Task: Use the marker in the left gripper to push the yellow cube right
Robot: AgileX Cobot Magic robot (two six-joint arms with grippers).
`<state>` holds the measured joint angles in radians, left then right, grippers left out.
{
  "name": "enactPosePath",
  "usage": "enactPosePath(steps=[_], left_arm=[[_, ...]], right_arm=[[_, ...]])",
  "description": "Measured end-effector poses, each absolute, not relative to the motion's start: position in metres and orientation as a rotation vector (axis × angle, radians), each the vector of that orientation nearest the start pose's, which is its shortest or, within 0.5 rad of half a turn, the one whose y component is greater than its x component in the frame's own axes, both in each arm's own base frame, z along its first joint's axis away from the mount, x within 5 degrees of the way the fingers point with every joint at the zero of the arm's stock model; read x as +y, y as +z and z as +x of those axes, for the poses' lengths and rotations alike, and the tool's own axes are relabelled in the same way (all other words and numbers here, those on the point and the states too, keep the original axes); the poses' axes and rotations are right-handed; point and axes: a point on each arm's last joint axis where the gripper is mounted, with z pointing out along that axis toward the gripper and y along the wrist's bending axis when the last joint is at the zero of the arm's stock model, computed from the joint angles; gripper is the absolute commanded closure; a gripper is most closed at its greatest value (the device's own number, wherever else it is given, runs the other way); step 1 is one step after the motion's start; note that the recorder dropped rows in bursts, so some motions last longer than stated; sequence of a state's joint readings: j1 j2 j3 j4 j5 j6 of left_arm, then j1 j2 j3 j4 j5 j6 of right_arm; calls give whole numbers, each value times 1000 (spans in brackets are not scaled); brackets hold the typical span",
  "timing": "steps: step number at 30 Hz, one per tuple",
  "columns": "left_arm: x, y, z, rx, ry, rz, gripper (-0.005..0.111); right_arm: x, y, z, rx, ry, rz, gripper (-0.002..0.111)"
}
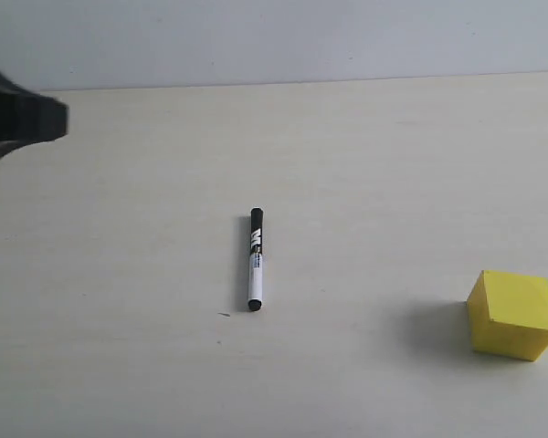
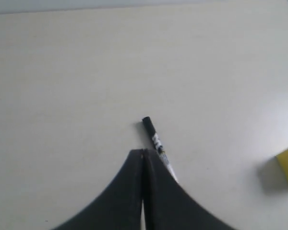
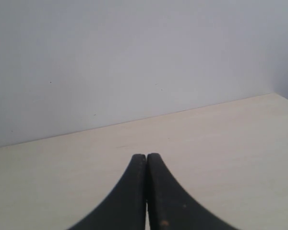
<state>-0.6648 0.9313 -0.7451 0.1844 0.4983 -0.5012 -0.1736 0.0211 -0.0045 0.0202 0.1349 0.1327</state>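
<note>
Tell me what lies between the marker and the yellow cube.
Nothing: in the exterior view the table between the marker and the cube is bare, apart from the cube's shadow.

Marker [image 1: 255, 265] white with black cap and print; cube [image 1: 513, 315] bright yellow; table [image 1: 119, 274] pale, perhaps faintly grained.

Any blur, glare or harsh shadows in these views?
Exterior view: even light, no glare; yellow cube casts a soft shadow to its left, marker sharp. Left wrist view: marker slightly soft, shut left hand dark and featureless. Right wrist view: right hand dark too, wall evenly lit.
</note>
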Motion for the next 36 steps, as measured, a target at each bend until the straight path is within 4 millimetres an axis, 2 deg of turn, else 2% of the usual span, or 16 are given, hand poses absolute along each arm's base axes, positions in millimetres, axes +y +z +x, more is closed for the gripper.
enactPosePath(steps=[7, 13, 21, 27, 36], left_arm=[[-50, 275, 117, 2026, -460, 53, 107], [-23, 246, 83, 1904, -449, -99, 107], [-8, 215, 56, 1726, -421, -195, 107], [-7, 194, 55, 1730, -400, -193, 107], [-7, 193, 55, 1726, -377, -172, 107]], right_arm=[[-10, 201, 57, 1614, -14, 264, 108], [-10, 201, 57, 1614, -14, 264, 108], [-10, 201, 57, 1614, -14, 264, 108], [-10, 201, 57, 1614, -14, 264, 108], [-10, 201, 57, 1614, -14, 264, 108]])
